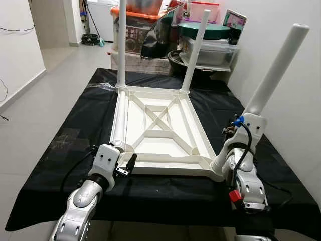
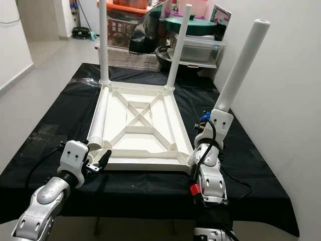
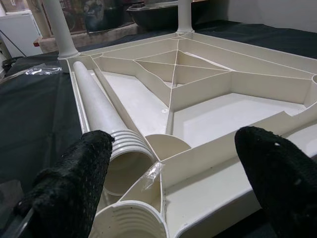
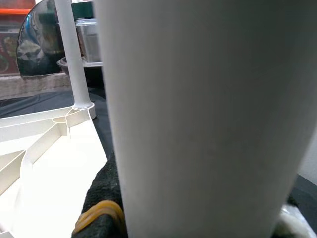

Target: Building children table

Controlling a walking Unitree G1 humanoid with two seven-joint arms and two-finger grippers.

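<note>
- Children's table top (image 1: 160, 128) lies upside down on the black-covered worktop (image 1: 65, 135), ribbed underside up; two white legs stand upright in the far corner sockets, the far left leg (image 1: 122, 45) and the far right leg (image 1: 195, 52).
- Third leg (image 1: 273, 75) is held by the right claw (image 1: 231, 150) at the near right corner – tilted outward, not plumb; its foot meets the corner socket, though how deeply it is seated cannot be told.
- Fourth leg (image 1: 119, 123) lies loose inside the top, along its left wall, threaded end toward the robot.
- Left claw (image 1: 131, 163) hovers just beside the near left corner, fingers spread and pinching nothing.
- Step in hand, as judged: fitting the third leg. The next move calls for bringing that leg upright over its socket and pressing or turning it home; the loose leg and the vacant near left socket (image 3: 131, 223) come after.
- Left wrist view adds what the head views lack: the ribbed collar of the loose leg, the ribbed socket at the near corner, a scrap of clear film (image 3: 152, 172) on the rim, and both spread fingers (image 3: 74, 183).
- Right wrist view shows the held leg pressed close against the camera, a dark padded finger beneath it – consistent with a firm pinch.
</note>
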